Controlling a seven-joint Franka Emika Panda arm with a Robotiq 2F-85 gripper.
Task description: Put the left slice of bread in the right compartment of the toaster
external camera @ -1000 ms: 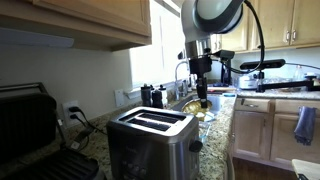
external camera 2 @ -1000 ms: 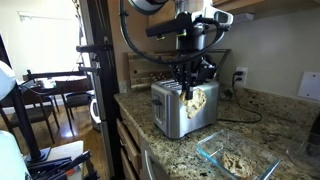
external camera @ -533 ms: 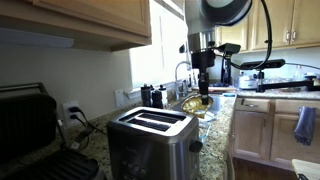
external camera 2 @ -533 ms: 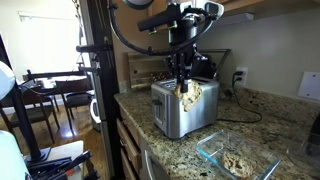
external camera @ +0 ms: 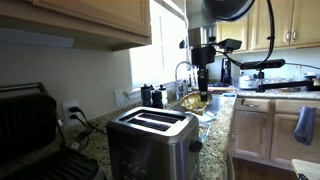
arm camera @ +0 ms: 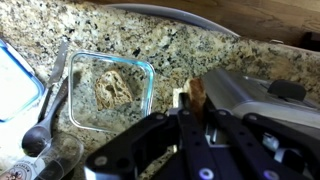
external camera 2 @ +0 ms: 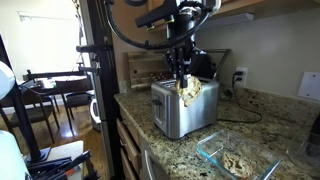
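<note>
Pincer (external camera 2: 185,81): clenched on one bread slice (external camera 2: 191,94), which hangs upright beneath it, level with the top of the toaster (external camera 2: 178,115). You cannot tell from these views which slot the slice is over, or whether its lower edge has entered one. In the wrist view the held slice shows just beside the toaster's edge.

Toaster: brushed steel, standing on the speckled granite counter (external camera 2: 255,122). An exterior view shows its two long parallel slots (external camera: 158,121) facing up.

Glass dish (external camera 2: 212,151): square and clear, on the counter near the toaster. It holds a second bread slice (external camera 2: 236,163), lying flat.

Contact grill (external camera: 28,125): black, lid raised, on the counter beside the toaster, apart from your pincer.
</note>
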